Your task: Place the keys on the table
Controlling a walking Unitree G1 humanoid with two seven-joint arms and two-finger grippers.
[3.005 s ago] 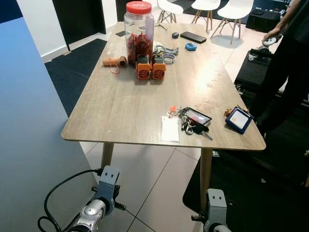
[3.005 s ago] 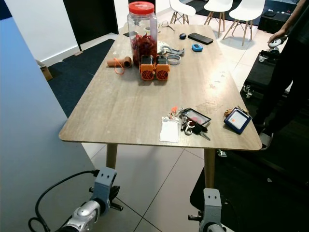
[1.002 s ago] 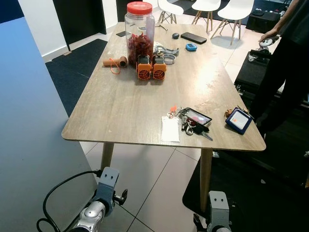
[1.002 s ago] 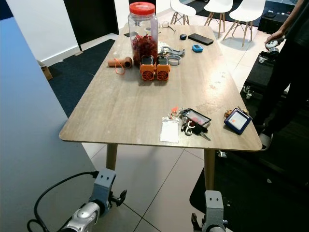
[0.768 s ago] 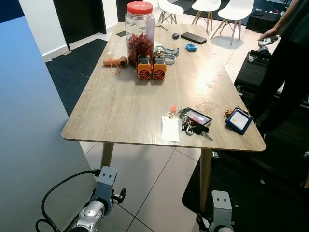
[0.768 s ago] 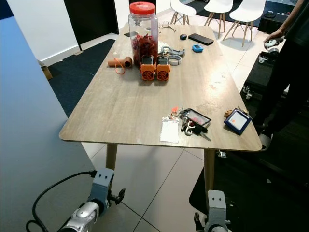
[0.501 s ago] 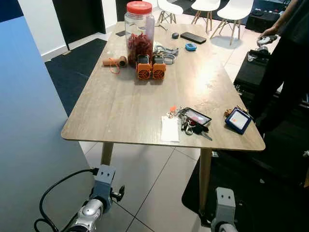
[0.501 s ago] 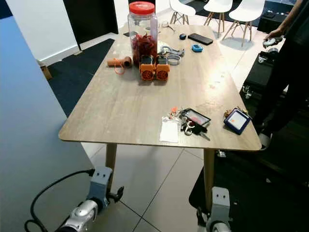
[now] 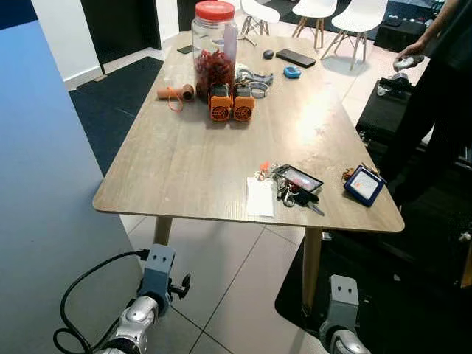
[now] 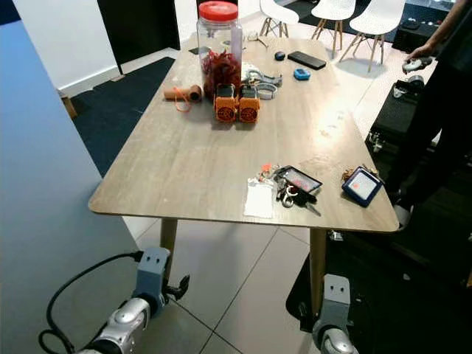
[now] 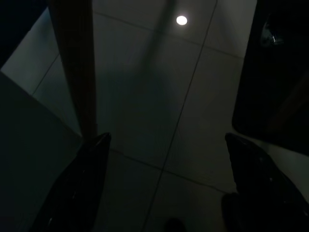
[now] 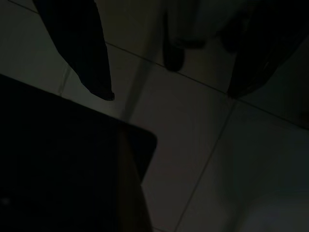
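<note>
Lying on table (image 9: pixel 184 162), keys (image 9: pixel 289 190) above both pincers.

Two orange blocks (image 9: pixel 231 103), one jar (image 9: pixel 214 46)

Head cams look fine on my end: bright, even indoor light, everything sharp with no motion blur. There's a soft whitish glare patch on the wooden table (image 9: pixel 221 158) toward its far right side, so the light's coming from overhead out that way. Shadows under it are soft on the floor tiles (image 9: pixel 221 295). The dark mat (image 9: pixel 413 295) on the right goes nearly black, no detail in there. Slight stretching toward the corners.

Both wrist cams are super dim and murky. On the left wrist view I get one small bright ceiling-light reflection (image 11: pixel 181 20) on glossy tile. The right wrist view is darker still, mostly black shapes with fuzzy edges.
</note>
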